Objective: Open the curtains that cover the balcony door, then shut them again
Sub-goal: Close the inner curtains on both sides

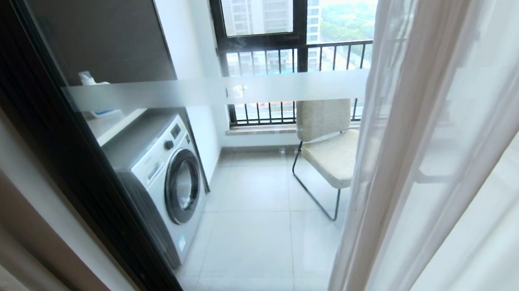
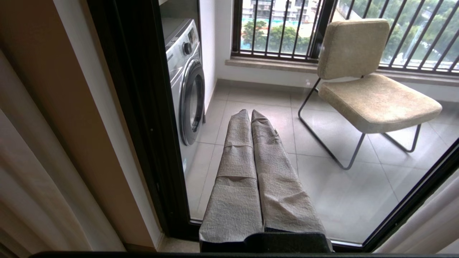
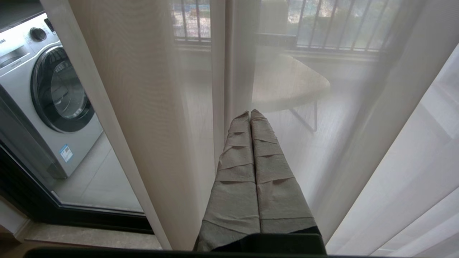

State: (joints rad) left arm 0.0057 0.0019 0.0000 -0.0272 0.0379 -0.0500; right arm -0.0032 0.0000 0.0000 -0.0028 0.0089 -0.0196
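The sheer white curtain (image 1: 447, 150) hangs over the right part of the balcony door (image 1: 244, 187), whose glass lies bare on the left with a frosted band (image 1: 169, 94) across it. Opaque beige drapes (image 1: 2, 254) hang at the far left by the black door frame (image 1: 58, 146). Neither gripper shows in the head view. My left gripper (image 2: 250, 111) is shut, tape-wrapped, pointing at the bare glass with nothing in it. My right gripper (image 3: 250, 113) is shut too, right in front of the sheer curtain (image 3: 150, 125) folds, holding nothing.
Behind the glass stand a washing machine (image 1: 166, 179) on the left and a beige chair (image 1: 328, 145) with a thin metal frame. The outer window with railing bars (image 1: 299, 56) is beyond. A beige wall strip (image 2: 71, 118) borders the door frame.
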